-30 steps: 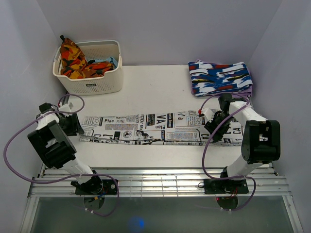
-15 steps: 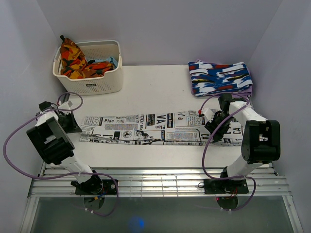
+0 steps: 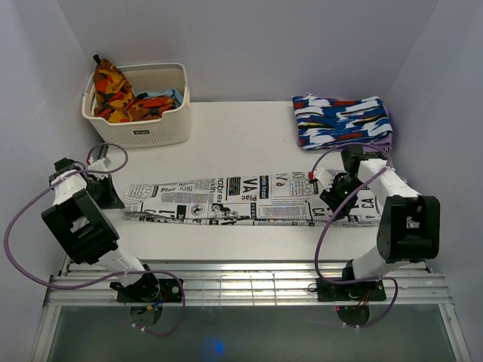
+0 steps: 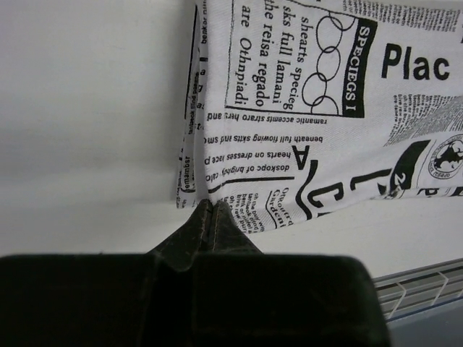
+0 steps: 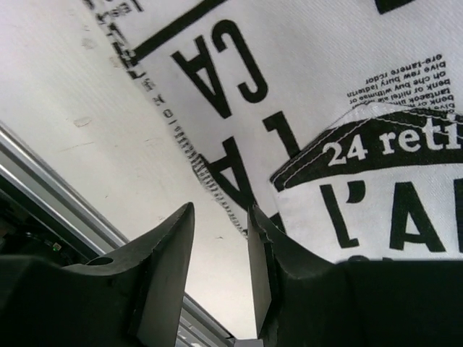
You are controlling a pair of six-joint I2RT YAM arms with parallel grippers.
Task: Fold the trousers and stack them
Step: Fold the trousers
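The trousers [image 3: 226,200], white with black newspaper print, lie stretched flat from left to right across the table's middle. My left gripper [image 3: 115,194] is at their left end. In the left wrist view its jaws [image 4: 206,206] are pressed together, pinching the hem corner of the trousers [image 4: 304,108]. My right gripper [image 3: 337,202] is low over the right end. In the right wrist view it [image 5: 221,210] stands open with a narrow gap. One finger [image 5: 289,253] is above the trousers [image 5: 325,87] at their edge, and the other finger [image 5: 163,253] is over bare table.
A white basket [image 3: 136,136] at the back left holds an orange-red-yellow cloth [image 3: 113,94]. A folded blue-white-red garment [image 3: 343,121] lies at the back right, just beyond the right arm. Metal rails [image 3: 241,283] run along the near edge.
My left gripper has shut on the left hem and its arm has drawn slightly left. The right gripper's jaws have narrowed and it has shifted a little right.
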